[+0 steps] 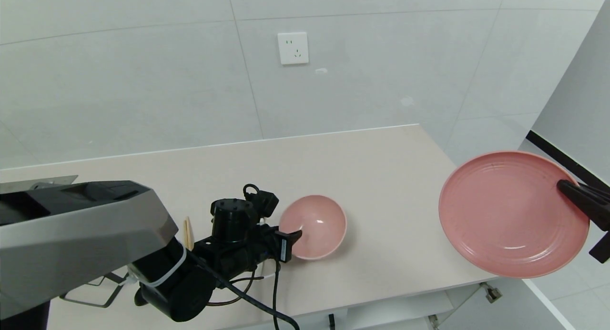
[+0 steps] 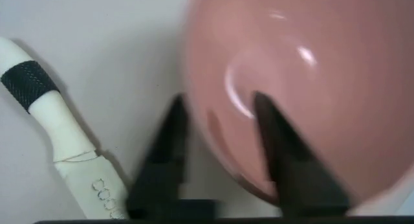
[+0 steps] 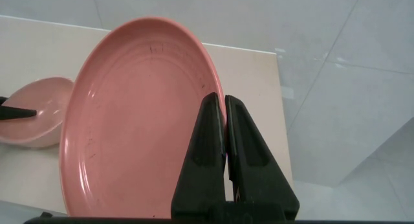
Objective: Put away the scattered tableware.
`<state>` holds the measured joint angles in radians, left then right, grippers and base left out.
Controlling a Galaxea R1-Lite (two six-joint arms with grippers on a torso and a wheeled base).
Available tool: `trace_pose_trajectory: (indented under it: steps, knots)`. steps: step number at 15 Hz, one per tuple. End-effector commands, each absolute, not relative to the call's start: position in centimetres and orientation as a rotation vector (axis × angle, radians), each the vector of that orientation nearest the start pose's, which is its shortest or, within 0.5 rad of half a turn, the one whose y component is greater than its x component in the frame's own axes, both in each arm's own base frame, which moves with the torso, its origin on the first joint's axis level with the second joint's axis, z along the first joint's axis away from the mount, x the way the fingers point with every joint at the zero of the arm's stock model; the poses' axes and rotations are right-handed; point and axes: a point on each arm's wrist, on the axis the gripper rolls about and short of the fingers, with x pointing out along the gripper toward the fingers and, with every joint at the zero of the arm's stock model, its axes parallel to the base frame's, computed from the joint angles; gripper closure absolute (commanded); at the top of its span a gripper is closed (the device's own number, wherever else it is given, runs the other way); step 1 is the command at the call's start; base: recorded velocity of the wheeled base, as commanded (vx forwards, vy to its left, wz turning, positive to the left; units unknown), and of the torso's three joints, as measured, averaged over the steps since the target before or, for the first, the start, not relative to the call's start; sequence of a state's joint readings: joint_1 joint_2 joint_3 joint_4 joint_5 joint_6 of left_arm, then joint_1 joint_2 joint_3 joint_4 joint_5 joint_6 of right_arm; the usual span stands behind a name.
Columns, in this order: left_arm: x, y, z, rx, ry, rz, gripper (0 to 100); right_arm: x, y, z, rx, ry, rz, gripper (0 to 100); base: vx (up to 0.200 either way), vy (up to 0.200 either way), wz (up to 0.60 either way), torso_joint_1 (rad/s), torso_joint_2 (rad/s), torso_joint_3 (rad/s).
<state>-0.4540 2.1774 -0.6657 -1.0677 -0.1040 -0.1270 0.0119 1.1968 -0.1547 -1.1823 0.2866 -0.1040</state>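
Note:
A pink bowl [image 1: 312,225] sits on the beige counter [image 1: 381,177] near its front. My left gripper [image 1: 291,236] is at the bowl's near-left rim, open; in the left wrist view one finger [image 2: 167,143] is outside the bowl [image 2: 323,88] and the other inside, with a gap showing. My right gripper [image 1: 566,187] is shut on the rim of a large pink plate [image 1: 510,213], held tilted in the air past the counter's right front corner. The right wrist view shows the closed fingers [image 3: 210,130] pinching the plate [image 3: 136,114] edge.
Wooden chopsticks [image 1: 188,232] lie on the counter just behind my left arm. A white rod with a black band [image 2: 48,120] lies beside the bowl. A wire frame [image 1: 93,294] sits at the front left. A tiled wall with a socket [image 1: 292,48] stands behind.

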Motion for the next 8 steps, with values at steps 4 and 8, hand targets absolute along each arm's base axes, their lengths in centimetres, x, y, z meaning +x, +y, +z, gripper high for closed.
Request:
trace_pose_trajectory:
  steps: [4,8]
  knots:
    - [30.9,-15.5,4.8,-0.054,0.407,-0.529,100,14.5,0.8,18.0,-0.122,-0.153,0.291,100,0.0,0.0,0.0,0.0,0.0,0.0]
    - [30.5,-15.2,7.6,-0.058,0.253,-0.542,100,14.4,0.8,18.0,-0.122,-0.153,0.291,100,0.0,0.0,0.0,0.0,0.0,0.0]
